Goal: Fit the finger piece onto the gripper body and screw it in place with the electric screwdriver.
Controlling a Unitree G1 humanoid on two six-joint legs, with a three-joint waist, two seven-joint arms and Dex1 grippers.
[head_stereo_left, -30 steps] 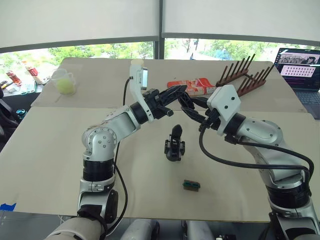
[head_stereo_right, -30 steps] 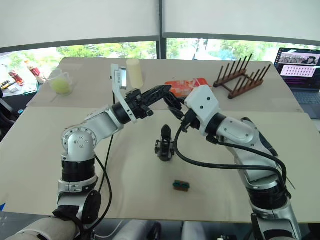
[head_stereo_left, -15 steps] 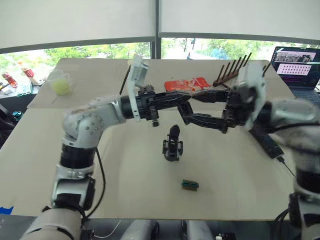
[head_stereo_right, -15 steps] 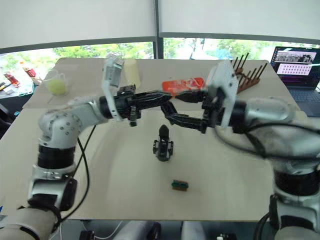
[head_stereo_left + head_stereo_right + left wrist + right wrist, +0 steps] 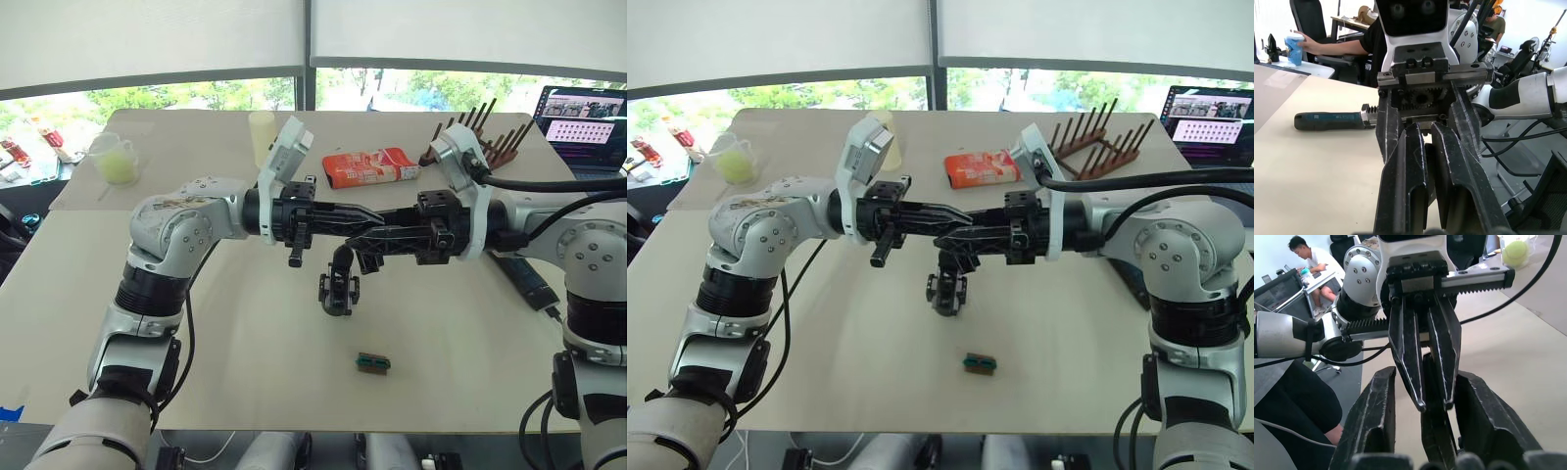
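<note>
– Where are the two grippers?

– They meet tip to tip over the middle of the table (image 5: pixel 245 372), both arms reaching in level from the sides. The left gripper (image 5: pixel 1427 128) has its fingers drawn almost together, with only a narrow slot between them.

– Is it holding anything?

– Yes. A thin black part sits pinched in that slot and sticks out past the tips, which looks like the finger piece (image 5: pixel 1435 431). It points straight into the right gripper (image 5: pixel 1427 374).

– And the right one?

– Partly open. Its fingers (image 5: pixel 1371 421) stand on either side of the left fingertips and the piece, and I can't tell whether they touch either one.

– Where is the body?

– The gripper body (image 5: pixel 339 284) stands upright on the table, just below where the grippers meet, with its one black finger pointing up. Whether the right gripper brushes its top I cannot tell.

– The screwdriver?

– The screwdriver (image 5: pixel 1327 121) lies flat near the right edge, under the right arm, untouched.

– Anything else on the table?

– A green-and-brown block (image 5: pixel 373 362) lies toward the near edge, in front of the body. Along the far edge are a red pack (image 5: pixel 367 166), a wooden rack (image 5: pixel 470 132) and a clear cup (image 5: pixel 116 159) with something yellow-green inside. A laptop (image 5: pixel 588 113) is open at the far right corner.
</note>
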